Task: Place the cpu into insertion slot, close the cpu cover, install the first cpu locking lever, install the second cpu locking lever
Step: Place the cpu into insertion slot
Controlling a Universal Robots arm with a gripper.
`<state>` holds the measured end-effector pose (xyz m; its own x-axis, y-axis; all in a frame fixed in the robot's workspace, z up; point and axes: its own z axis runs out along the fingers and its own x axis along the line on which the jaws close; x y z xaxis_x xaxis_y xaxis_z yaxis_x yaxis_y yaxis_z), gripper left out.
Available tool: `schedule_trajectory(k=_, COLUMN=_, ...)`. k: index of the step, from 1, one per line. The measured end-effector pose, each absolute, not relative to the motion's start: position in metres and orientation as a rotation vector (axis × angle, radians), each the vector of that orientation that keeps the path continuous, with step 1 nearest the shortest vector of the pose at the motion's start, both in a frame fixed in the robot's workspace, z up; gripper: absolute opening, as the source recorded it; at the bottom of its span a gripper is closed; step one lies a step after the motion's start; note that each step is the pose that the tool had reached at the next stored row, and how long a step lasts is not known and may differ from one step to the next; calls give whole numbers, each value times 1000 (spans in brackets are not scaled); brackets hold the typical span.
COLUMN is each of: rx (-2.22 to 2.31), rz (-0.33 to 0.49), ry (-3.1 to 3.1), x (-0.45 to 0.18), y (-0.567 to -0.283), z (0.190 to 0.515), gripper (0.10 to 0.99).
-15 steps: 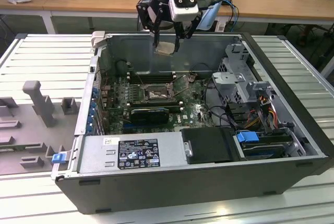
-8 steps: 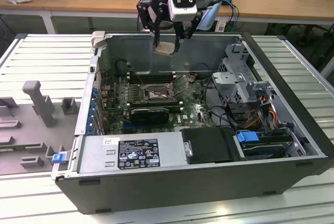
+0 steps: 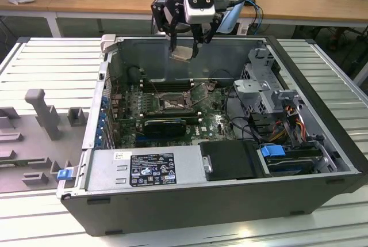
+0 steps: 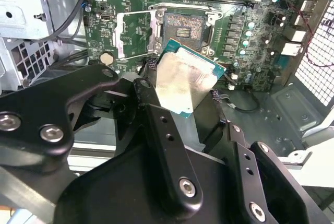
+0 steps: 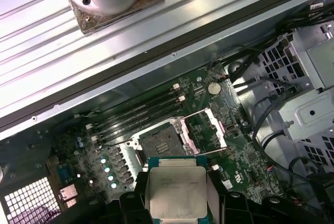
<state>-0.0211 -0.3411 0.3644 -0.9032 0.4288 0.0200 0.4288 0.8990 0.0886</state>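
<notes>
In the exterior view, an open computer case [image 3: 230, 201] is seen lying on its side on a ribbed metal tabletop [image 3: 52, 57]. Inside it are a green motherboard [image 3: 213, 123], a grey power supply [image 3: 144, 169] along the near wall and a metal drive cage [image 3: 259, 86] towards the exterior view's right. The end effector [image 3: 184, 48] is held above the far part of the case, with the cpu [image 3: 180, 54] clamped between its fingers, tilted and well clear of the board. The insertion slot [image 3: 171, 103] lies below it on the motherboard. In the second wrist view, the cpu [image 4: 185, 80] is gripped at two opposite edges by the black fingers [image 4: 151, 98], its pale metal face turned to the camera. The slot [image 4: 183, 28] beyond it is seen bare, and the cpu cover [image 4: 120, 36] is swung open beside it. In the first wrist view, the cpu [image 5: 176, 192] is seen apart from the empty slot [image 5: 159, 143], with long black memory slots [image 5: 141, 112] just beyond the socket.
</notes>
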Motion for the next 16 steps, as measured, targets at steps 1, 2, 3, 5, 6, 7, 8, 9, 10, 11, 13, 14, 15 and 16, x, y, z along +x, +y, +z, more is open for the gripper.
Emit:
schedule_trajectory(k=1, rx=700, rz=143, ry=3059, x=-21, y=-341, z=364, gripper=529)
schedule_trajectory(k=2, rx=706, rz=143, ry=3057, x=-21, y=-341, z=364, gripper=529)
schedule_trajectory(k=3, rx=712, rz=143, ry=3056, x=-21, y=-341, z=364, gripper=529)
schedule_trajectory(k=5, rx=727, rz=143, ry=3052, x=-21, y=-341, z=364, gripper=529)
schedule_trajectory(k=6, rx=747, rz=143, ry=3046, x=-21, y=-341, z=364, gripper=529)
schedule_trajectory(k=7, rx=762, rz=143, ry=3042, x=-21, y=-341, z=364, gripper=529)
schedule_trajectory(k=8, rx=777, rz=143, ry=3038, x=-21, y=-341, z=364, gripper=529)
schedule_trajectory(k=9, rx=793, rz=142, ry=3033, x=-21, y=-341, z=364, gripper=529)
schedule_trajectory(k=10, rx=801, rz=142, ry=3031, x=-21, y=-341, z=364, gripper=529)
schedule_trajectory(k=11, rx=803, rz=142, ry=3030, x=-21, y=-341, z=364, gripper=529)
schedule_trajectory(k=13, rx=805, rz=141, ry=3029, x=-21, y=-341, z=361, gripper=529)
schedule_trajectory(k=14, rx=808, rz=140, ry=3029, x=-21, y=-341, z=360, gripper=529)
schedule_trajectory(k=15, rx=812, rz=140, ry=3027, x=-21, y=-341, z=360, gripper=529)
schedule_trajectory(k=16, rx=814, rz=140, ry=3027, x=-21, y=-341, z=360, gripper=529)
